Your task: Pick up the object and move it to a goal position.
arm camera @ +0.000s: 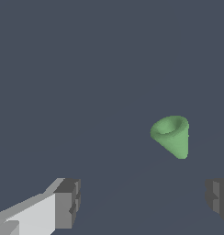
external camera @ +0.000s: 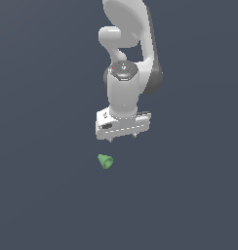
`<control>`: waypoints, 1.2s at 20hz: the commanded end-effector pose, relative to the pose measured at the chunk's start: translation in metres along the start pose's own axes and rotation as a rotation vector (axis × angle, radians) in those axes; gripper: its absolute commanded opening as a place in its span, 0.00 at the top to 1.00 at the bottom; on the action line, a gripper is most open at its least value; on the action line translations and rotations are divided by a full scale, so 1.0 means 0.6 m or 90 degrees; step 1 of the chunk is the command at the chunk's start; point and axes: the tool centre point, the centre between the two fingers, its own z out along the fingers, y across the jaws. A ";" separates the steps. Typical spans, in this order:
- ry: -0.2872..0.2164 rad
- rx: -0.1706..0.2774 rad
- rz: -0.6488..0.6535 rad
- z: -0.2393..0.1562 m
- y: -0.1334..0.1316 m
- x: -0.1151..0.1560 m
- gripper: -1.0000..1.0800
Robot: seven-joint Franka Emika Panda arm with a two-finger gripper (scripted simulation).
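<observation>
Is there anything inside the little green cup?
The green cup lies tipped on its side, and the wrist view looks into its round opening. The part you can see is empty. The deepest tip inside is shadowed, so that part cannot be seen.

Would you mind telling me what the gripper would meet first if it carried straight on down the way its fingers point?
Probably the bare floor. The open gripper points downward, and the green cone lies outside the gap between its fingers, though depth is uncertain.

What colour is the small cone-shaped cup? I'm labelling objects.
Green: the small matte cone-shaped cup is plain, unpatterned; clearest in the wrist view.
</observation>
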 end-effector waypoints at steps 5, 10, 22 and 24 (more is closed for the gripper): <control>-0.006 -0.003 -0.093 0.024 0.026 0.005 0.04; -0.010 -0.003 -0.171 0.044 0.048 0.008 0.04; -0.019 -0.001 -0.356 0.094 0.100 0.011 0.04; -0.020 0.000 -0.386 0.102 0.109 0.011 0.04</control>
